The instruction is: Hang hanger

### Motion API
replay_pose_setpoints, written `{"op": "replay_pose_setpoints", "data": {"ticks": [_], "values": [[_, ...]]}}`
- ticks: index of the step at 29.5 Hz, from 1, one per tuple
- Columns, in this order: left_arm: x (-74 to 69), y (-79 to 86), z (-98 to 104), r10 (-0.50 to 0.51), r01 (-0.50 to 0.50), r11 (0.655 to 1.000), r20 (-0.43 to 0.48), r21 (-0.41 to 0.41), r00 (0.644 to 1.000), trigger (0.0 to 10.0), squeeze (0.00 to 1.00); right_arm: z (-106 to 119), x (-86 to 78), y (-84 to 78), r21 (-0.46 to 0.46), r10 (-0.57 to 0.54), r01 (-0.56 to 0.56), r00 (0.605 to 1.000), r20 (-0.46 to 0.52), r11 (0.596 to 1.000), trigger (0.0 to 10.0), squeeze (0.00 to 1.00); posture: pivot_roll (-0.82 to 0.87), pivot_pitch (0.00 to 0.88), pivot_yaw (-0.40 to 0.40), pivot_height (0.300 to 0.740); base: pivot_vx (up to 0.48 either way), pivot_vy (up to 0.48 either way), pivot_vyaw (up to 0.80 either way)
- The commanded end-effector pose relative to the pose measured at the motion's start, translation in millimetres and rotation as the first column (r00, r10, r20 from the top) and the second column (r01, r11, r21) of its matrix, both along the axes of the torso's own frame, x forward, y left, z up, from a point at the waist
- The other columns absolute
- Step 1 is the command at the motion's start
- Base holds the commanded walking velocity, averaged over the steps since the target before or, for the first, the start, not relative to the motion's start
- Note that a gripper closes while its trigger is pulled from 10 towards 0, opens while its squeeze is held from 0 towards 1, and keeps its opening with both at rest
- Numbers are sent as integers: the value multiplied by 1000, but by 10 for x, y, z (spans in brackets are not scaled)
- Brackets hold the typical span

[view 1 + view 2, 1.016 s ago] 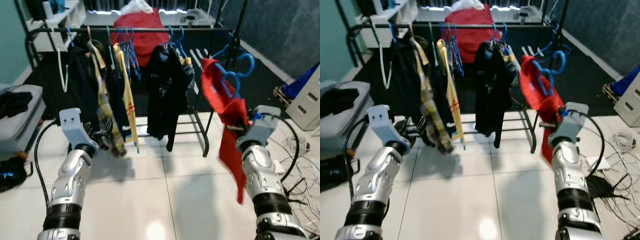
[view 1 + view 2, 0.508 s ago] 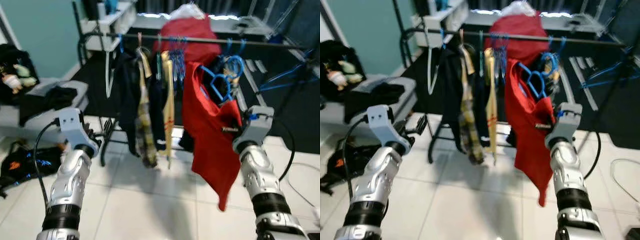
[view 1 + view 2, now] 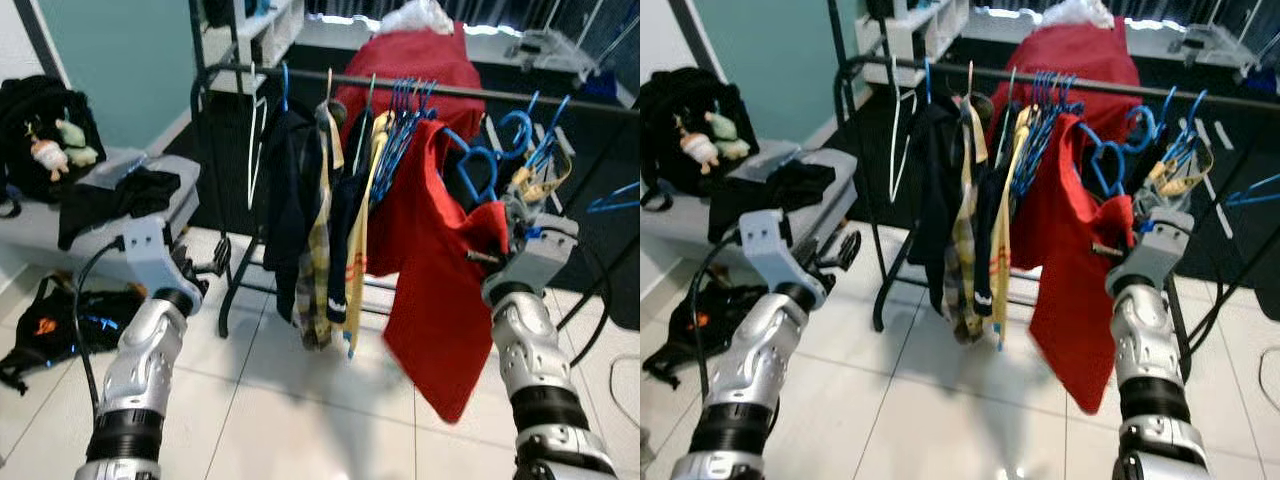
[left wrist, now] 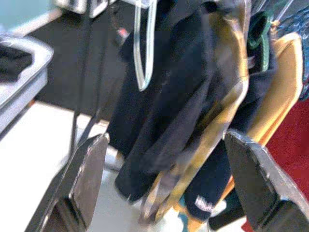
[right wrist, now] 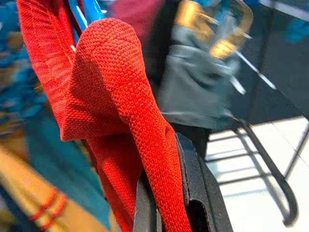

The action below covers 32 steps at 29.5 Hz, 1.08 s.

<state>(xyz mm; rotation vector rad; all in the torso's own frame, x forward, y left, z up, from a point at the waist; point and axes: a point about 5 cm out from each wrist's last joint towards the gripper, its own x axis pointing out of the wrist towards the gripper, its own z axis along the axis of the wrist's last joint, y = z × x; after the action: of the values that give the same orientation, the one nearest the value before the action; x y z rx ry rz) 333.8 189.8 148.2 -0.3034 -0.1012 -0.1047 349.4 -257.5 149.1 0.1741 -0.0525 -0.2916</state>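
- Eye views: the camera has swung left since a second ago; the right claw clamps a knitted red garment on a blue hanger, now beside the rail.
- Left wrist view: left claw spread wide, empty, facing dark hanging clothes.
- Right wrist view: ribbed red knit pinched between black fingers.

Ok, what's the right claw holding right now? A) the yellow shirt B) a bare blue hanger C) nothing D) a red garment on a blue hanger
D: the right claw is shut on the red garment, which hangs on a blue hanger near the rail.
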Motion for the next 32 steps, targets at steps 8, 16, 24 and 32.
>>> {"op": "replay_pose_setpoints", "data": {"ticks": [8, 16, 24, 32], "values": [[-3, -30, -22, -26, 26, 1000, -7, -7, 1000, 10000, 0, 36, -17, -109, 22, -53, 53, 999, 9, 998, 10000, 0, -38, 91, -33, 740, 344, 0, -600], [-4, -28, -20, -16, 16, 1000, -7, -4, 1000, 10000, 0, 39, 4, -86, 18, -17, 17, 1000, -1, 1000, 10000, 0, -39, 92, -35, 740, 348, 0, 0], [-3, -27, -17, -8, 8, 1000, -7, -4, 1000, 10000, 0, 33, 43, -7, 13, 72, -72, 997, -23, 997, 10000, 0, -40, 89, -36, 740, 376, 0, 0], [-4, -29, -19, -6, 6, 1000, -8, -5, 1000, 10000, 0, 35, 82, 104, -19, 176, -177, 983, -45, 984, 10000, 0, -42, 87, -35, 740, 374, 0, 0]]}}
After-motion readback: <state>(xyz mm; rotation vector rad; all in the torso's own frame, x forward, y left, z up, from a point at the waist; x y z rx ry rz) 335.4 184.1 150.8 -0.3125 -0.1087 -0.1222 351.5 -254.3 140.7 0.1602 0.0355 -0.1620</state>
